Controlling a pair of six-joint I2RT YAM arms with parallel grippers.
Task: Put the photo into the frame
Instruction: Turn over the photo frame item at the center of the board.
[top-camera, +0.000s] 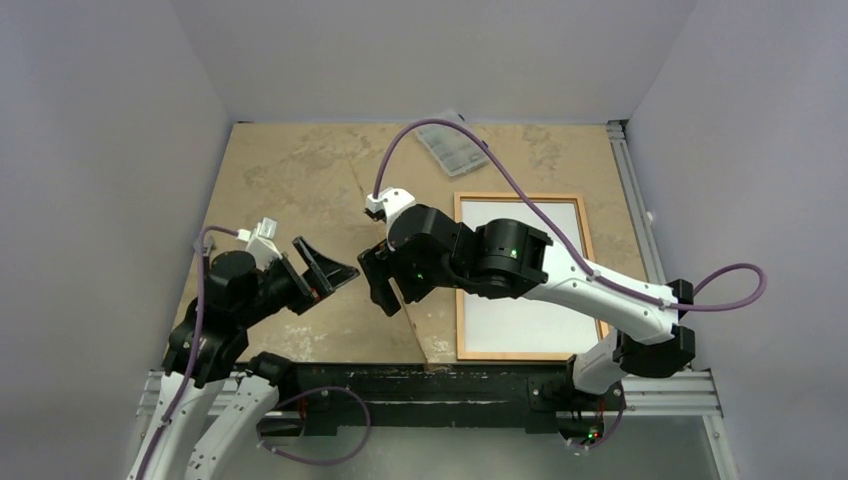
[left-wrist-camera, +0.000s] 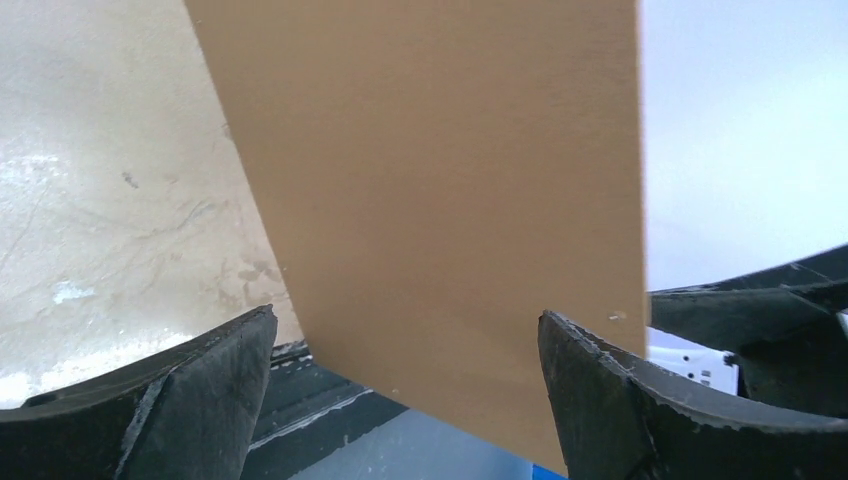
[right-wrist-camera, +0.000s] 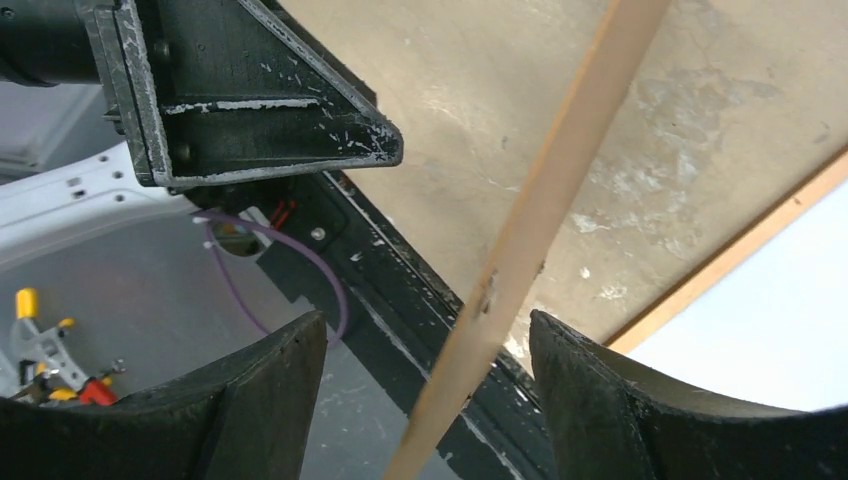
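The frame, orange-brown wood, lies flat at the right of the table, and its rail shows in the right wrist view. A white rectangle fills it, apparently the photo with its white back up. A plain brown backing board stands tilted just left of the frame. My right gripper is open, and the board's edge runs between its fingers with a gap on each side. My left gripper is open wide, facing the board's broad face.
A small clear plastic compartment box sits at the back of the table. Grey walls close in the left, back and right. The black rail runs along the near edge. Hand tools lie below the table level.
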